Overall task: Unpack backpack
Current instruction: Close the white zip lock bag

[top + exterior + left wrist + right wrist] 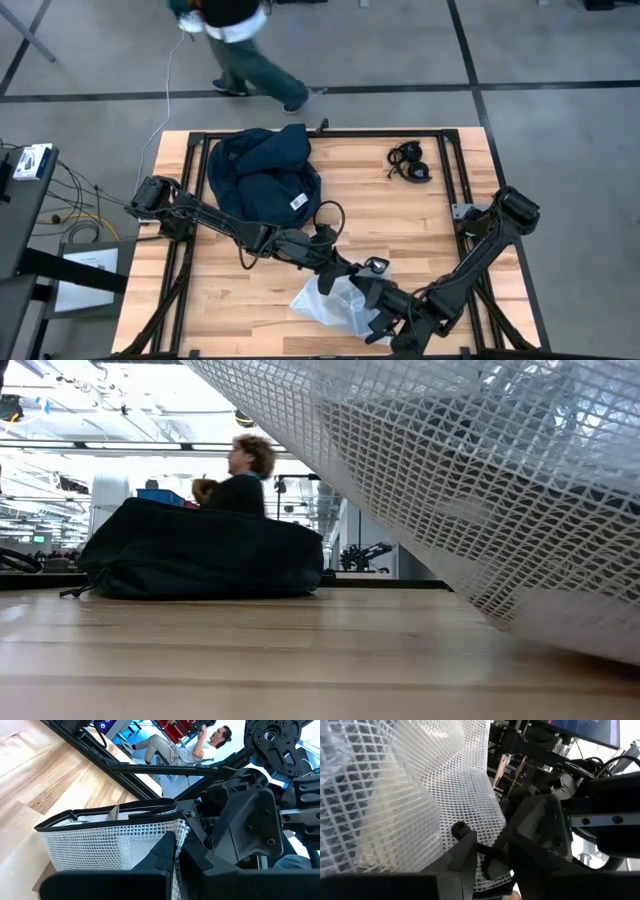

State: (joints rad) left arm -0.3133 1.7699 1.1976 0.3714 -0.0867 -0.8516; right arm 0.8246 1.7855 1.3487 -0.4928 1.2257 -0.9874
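Currently left end effector clenched on mesh pouch (pixel 335 300), right one open at it; backpack (pixel 262 172) well behind them on surface (pixel 400 220).

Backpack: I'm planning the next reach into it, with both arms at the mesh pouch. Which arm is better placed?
Probably left: its arm lies beside the backpack, and the left end effector is nearer it than the right end effector, both at the mesh pouch.

Dark navy backpack (pixel 262 172) with a white tag; white grid-patterned mesh pouch (pixel 335 300); black headphones (pixel 409 163); pale wood table (pixel 400 225).
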